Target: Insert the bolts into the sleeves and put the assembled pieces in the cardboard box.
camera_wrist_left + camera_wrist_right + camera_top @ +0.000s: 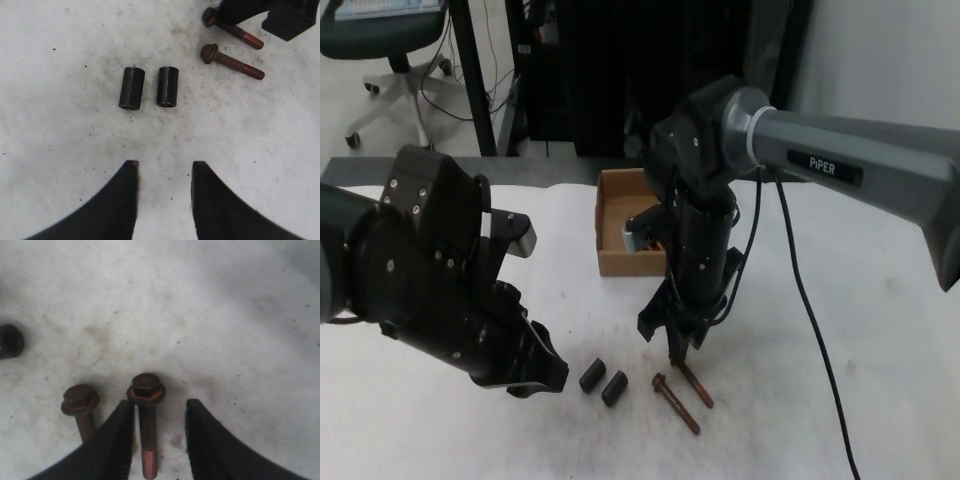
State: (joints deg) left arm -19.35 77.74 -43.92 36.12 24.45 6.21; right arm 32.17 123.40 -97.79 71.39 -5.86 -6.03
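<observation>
The right jaws stand open astride one bolt [146, 390] lying on the tabletop [225, 315], seemingly poised to grip its shank. The left jaws, also open, hover near two sleeves [132, 88], probably to take one for insertion. The cardboard box [620, 262] sits just behind.

Left pincer [164, 192] and right pincer [160, 437], both open, both low and downward-facing

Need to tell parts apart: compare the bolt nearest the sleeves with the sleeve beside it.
The bolt is coppery, the sleeve black. The bolt has a flanged hex head and slim shank; the sleeve is a plain tube, open-ended. The bolt looks longer than the sleeve. Both lie flat on the white bench.
</observation>
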